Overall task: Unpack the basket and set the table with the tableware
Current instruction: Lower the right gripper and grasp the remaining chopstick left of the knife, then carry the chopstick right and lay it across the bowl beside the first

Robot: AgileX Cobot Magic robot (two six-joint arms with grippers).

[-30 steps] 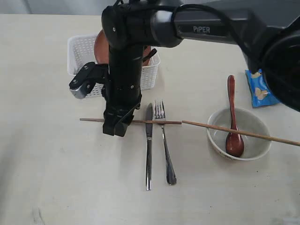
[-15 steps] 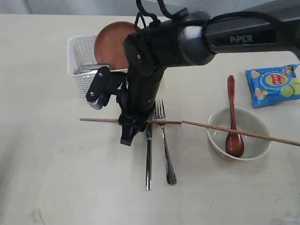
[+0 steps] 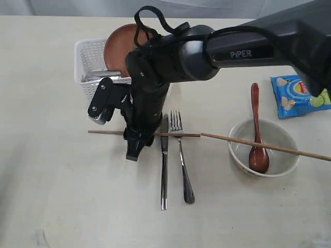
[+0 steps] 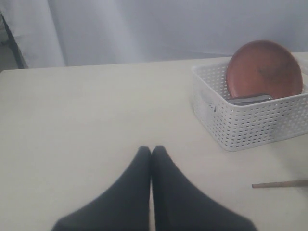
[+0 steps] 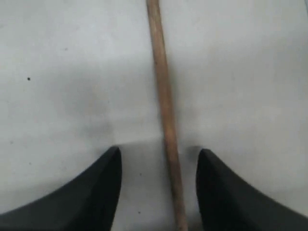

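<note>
1. Exterior view. Bench [image 3: 57, 196]: pale top, carrying every item below.
2. Basket [image 3: 85, 64]: white lattice, near the far edge, left of the bench's middle. Brown plate [image 3: 121, 49] on edge inside; grey metal item [image 3: 101, 76] in the basket beside the plate, kind not clear.
3. Knife [image 3: 164, 170] and fork [image 3: 182, 165]: side by side about mid-bench, handles toward the near edge.
4. First chopstick [image 3: 103, 132]: flat, crossing knife and fork near their tips. Second chopstick [image 3: 289, 150]: resting across the bowl rim, toward the right edge.
5. Bowl [image 3: 237, 155]: cream, near the right edge, dark spoon [image 3: 255, 111] inside with its handle toward the far edge. Blue chip bag [image 3: 292, 98]: at the right edge.
6. Right claw [image 3: 133, 151]: across the bench's middle, pointed down at the first chopstick, just left of the knife.
7. Left wrist view. Left claw [image 4: 151, 150]: fingers pressed together, nothing between them, over bare bench; basket and plate ahead, one chopstick end in sight.
8. Right wrist view. Right claw: jaws parted, one either side of the first chopstick, a gap on both sides; nothing held, chopstick flat on the bench.
</note>
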